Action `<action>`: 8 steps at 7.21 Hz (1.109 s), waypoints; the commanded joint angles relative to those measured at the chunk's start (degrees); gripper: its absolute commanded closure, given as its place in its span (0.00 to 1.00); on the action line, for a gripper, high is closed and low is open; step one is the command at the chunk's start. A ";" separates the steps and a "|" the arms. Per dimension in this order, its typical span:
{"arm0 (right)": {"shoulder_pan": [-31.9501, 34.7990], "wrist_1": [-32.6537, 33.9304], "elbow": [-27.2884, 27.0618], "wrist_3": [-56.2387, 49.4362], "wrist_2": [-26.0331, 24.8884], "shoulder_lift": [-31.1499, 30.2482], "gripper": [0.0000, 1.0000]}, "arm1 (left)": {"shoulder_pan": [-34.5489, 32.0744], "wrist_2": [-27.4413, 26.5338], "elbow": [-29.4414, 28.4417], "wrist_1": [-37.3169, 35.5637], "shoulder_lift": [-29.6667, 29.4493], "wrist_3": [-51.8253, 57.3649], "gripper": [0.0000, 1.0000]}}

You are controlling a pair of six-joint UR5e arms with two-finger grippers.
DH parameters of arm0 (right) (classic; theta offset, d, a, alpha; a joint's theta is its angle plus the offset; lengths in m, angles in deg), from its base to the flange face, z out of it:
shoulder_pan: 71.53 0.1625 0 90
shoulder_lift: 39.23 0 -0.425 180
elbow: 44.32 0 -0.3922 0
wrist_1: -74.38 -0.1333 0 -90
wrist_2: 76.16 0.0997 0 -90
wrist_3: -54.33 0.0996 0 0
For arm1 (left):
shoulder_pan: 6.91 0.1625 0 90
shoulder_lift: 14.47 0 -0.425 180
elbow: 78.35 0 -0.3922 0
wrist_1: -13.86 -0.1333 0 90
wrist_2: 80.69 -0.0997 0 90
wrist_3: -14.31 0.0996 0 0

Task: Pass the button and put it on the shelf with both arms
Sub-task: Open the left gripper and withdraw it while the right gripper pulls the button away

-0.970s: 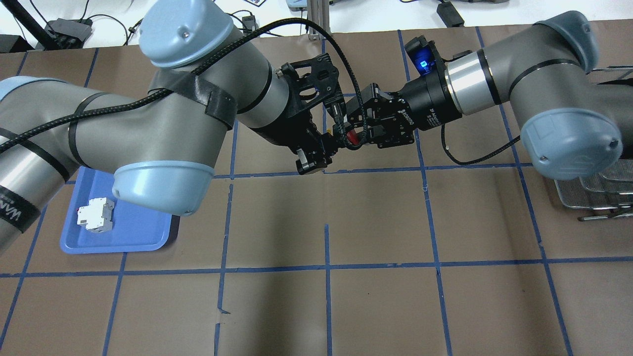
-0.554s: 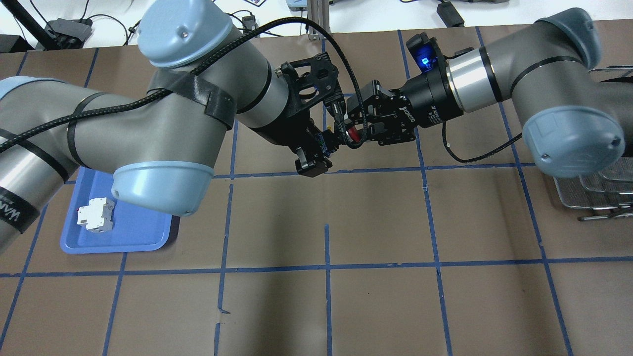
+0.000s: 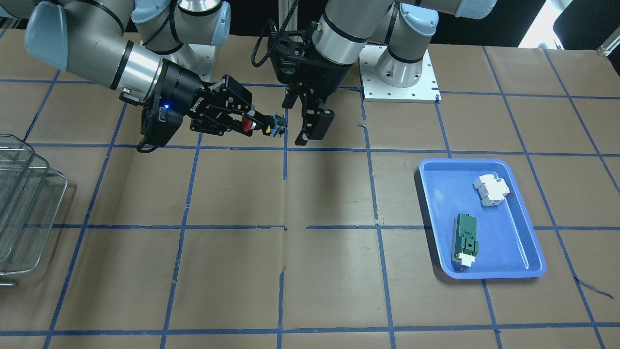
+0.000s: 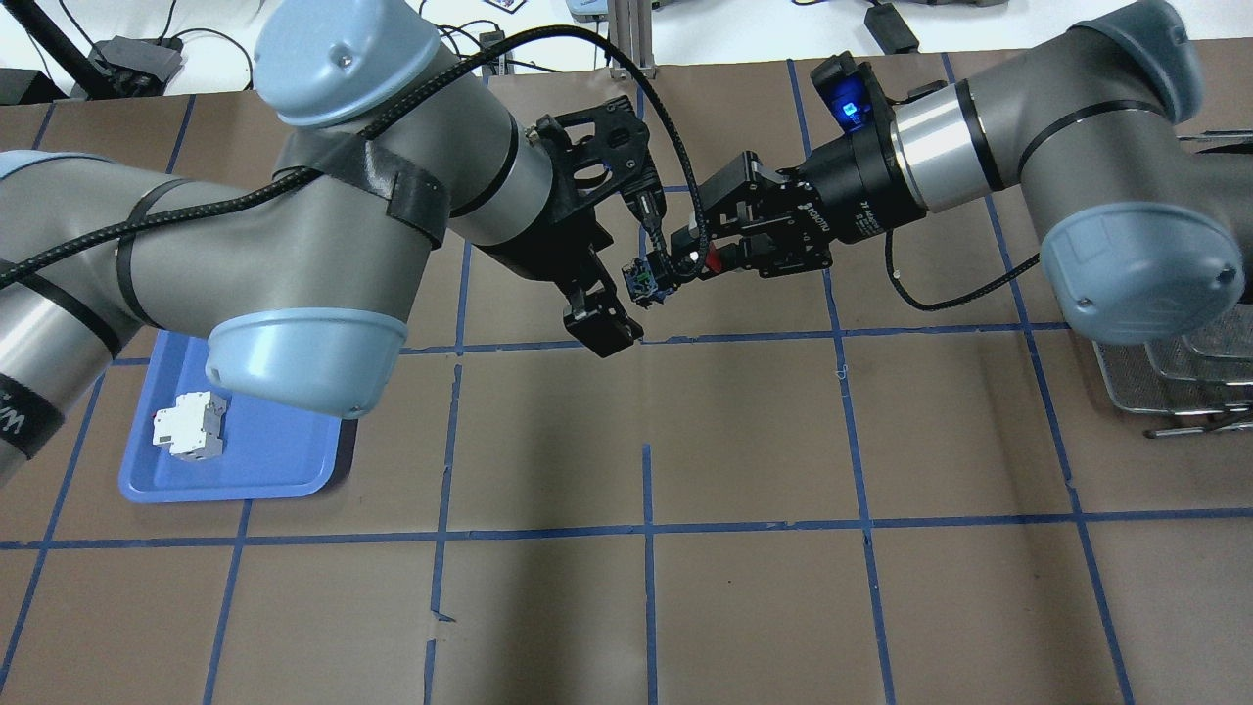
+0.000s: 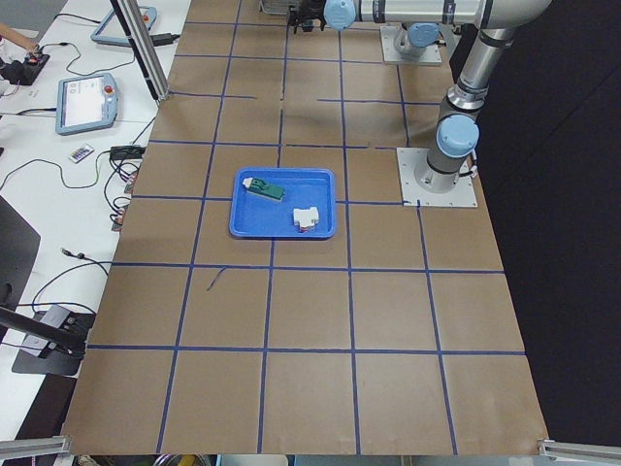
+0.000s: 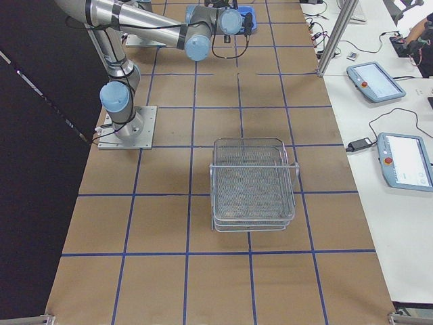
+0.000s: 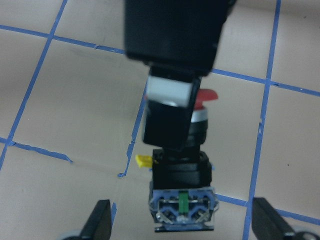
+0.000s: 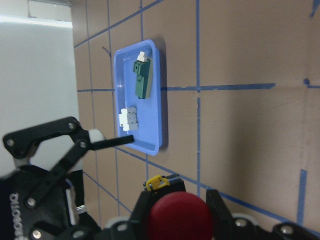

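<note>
The button (image 4: 675, 266), with red cap, black body and a yellow tab, hangs in the air above the table's far middle. My right gripper (image 4: 697, 257) is shut on it at the red cap, which shows at the bottom of the right wrist view (image 8: 181, 215). In the front-facing view my right gripper (image 3: 247, 125) holds the button (image 3: 261, 127) level. My left gripper (image 4: 622, 284) is open; in the left wrist view its fingertips (image 7: 100, 222) stand wide apart on either side of the button (image 7: 182, 170) without touching it. The wire shelf (image 4: 1175, 382) stands at the right edge.
A blue tray (image 3: 503, 232) on my left side holds a white breaker block (image 3: 491, 189) and a green module (image 3: 466, 237). The shelf (image 6: 254, 183) is a tiered mesh rack beyond my right arm's base. Blue tape lines grid the brown table.
My left gripper has opened, let go of the button and drawn back to the left. My right gripper stays shut on the button and has shifted slightly away with it.
</note>
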 commanded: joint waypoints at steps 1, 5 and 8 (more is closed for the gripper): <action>-0.47 4.63 -0.30 -0.98 -12.64 -3.33 0.89 | 8.71 -0.61 -0.03 1.99 0.65 -5.71 0.00; -0.56 15.27 -0.30 -5.78 -41.45 -7.39 0.88 | 18.77 -11.53 -0.47 7.10 2.05 -26.36 0.00; -9.02 14.32 1.00 -13.29 -52.78 -8.45 0.87 | 18.68 -17.54 -4.66 14.87 2.24 -47.72 0.00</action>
